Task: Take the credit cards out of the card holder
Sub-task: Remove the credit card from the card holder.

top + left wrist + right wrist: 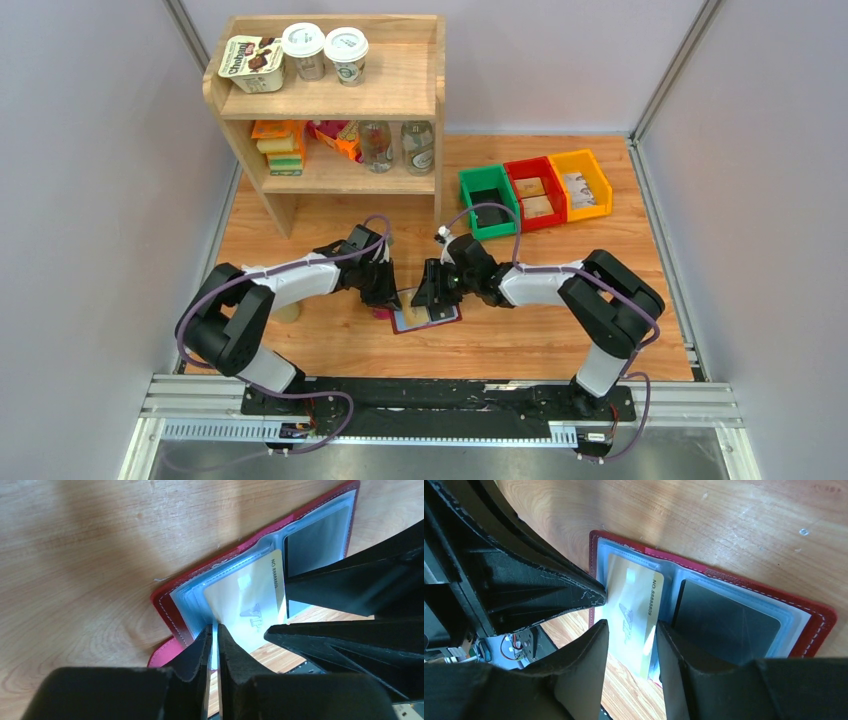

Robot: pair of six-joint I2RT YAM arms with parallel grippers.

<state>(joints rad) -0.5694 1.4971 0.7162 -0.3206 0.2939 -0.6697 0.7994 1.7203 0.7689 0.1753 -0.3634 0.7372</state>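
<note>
The card holder [428,318] lay open on the wooden worktop [560,340] between both bent arms, the left gripper [213,645] clenched on a clear sleeve [192,602], the right gripper [631,655] spread loosely astride a pale credit card [636,605], grey walls [90,150] enclosing the space.

I see the maroon holder [816,625] lying open on the bench [724,510], blue-grey sleeves up. A pale card [639,600] juts past its edge; a dark card [724,622] fills the neighbouring sleeve.

Both arms bend inward, wrists nearly meeting, the left gripper [214,628] pinched almost closed and the right gripper [630,626] with fingers parted.
</note>
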